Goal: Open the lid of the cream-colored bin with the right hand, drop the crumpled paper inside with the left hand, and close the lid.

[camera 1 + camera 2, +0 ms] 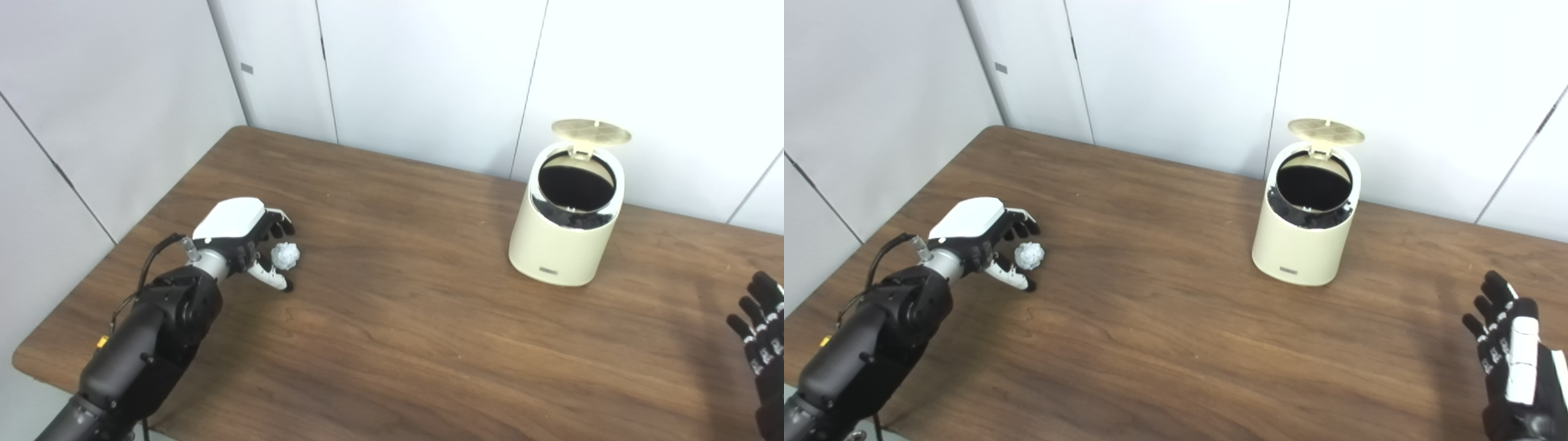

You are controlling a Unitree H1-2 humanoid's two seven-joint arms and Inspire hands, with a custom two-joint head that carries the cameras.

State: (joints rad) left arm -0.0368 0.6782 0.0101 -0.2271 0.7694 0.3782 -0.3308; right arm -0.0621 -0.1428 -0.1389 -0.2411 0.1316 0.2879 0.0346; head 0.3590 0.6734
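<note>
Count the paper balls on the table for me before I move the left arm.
1. The paper ball sits on the table at the left, between the fingers and thumb of the left hand. The open bin looks dark inside, so more could be hidden there.

Cream bin [1301, 245], white crumpled paper [1029, 255], brown wood-grain table [1164, 343].

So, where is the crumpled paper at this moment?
In both eye views the crumpled paper is on the left side of the table, between the fingers and thumb of the left hand, far from the open cream-colored bin.
</note>
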